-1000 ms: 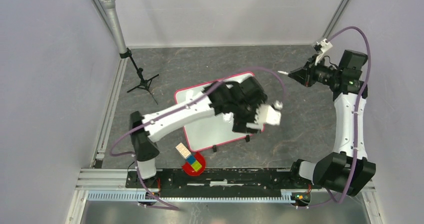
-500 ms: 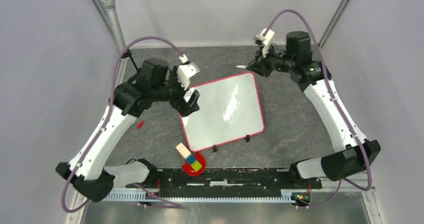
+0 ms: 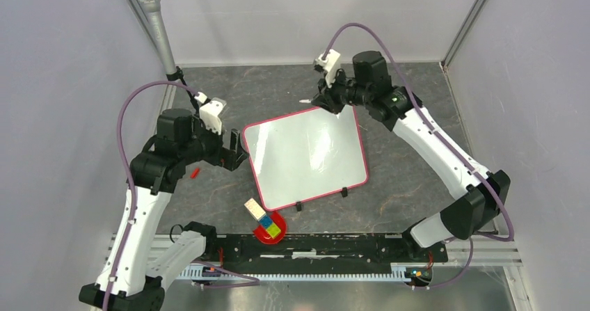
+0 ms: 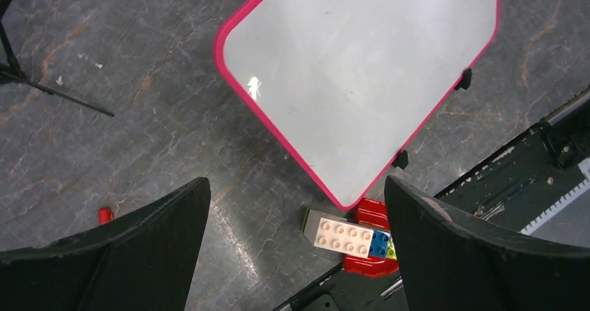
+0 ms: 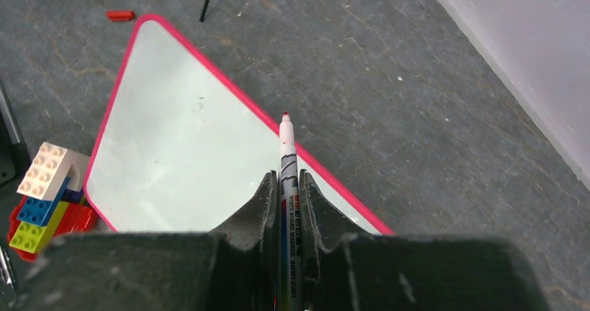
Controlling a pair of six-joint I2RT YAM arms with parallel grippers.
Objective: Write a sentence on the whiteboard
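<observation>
The whiteboard (image 3: 306,154) lies flat on the dark table, white with a pink border and two black clips on its near edge. Its surface (image 4: 362,67) shows only faint smudges. My right gripper (image 3: 327,101) hovers at the board's far edge, shut on a whiteboard marker (image 5: 287,158). The marker's red tip points out over the pink border of the whiteboard (image 5: 188,151). My left gripper (image 3: 234,152) hangs open just left of the board, with nothing between its fingers (image 4: 139,248).
A small red marker cap (image 3: 195,172) lies on the table left of the board. A stack of toy bricks (image 3: 266,222) on a red base sits by the board's near corner. A microphone stand (image 3: 198,113) stands at the back left.
My left arm has swung off the board to its left side and stays open. My right arm has carried the marker leftward from the far right to the board's far edge.
</observation>
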